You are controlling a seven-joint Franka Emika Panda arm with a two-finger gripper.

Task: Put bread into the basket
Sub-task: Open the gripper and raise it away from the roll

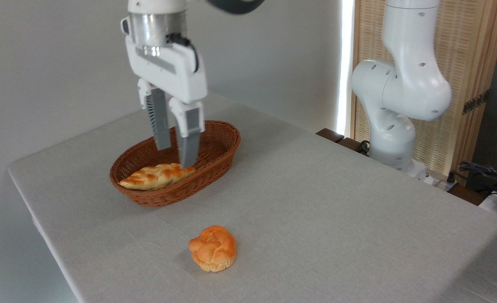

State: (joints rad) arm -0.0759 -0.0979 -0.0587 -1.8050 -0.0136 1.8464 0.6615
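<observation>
- The bread (158,176), a long braided loaf with pointed ends, golden with toasted orange-brown patches, lies inside the basket (221,145), a shallow oval of reddish-brown woven wicker. It rests on the basket floor toward the near-left end, close to the near wall.
- Long axis of the loaf: roughly along the basket's own long axis, running from lower left to upper right in the picture. One pointed tip aims at the basket's left end; the other tip sits beneath the claw's fingers.
- Judgement: the loaf lies flat and supported by the wicker, so the placing step looks done or nearly so.
- The claw (174,158), a white two-finger unit with grey ribbed fingers, points straight down over the basket. Its fingers stand apart with a visible gap, gripping nothing.
- The right-hand finger's tip (186,162) overlaps the loaf's right end; whether it touches the crust or hangs just above cannot be told from this angle.
- Vertical approach suits dropping into a shallow walled container: fingers clear the rim on both sides.
- The bench (316,202), covered in pale grey cloth, carries the basket.
- A round knotted orange bun (213,248) sits on the bench nearer the camera, well apart from the basket, untouched.
</observation>
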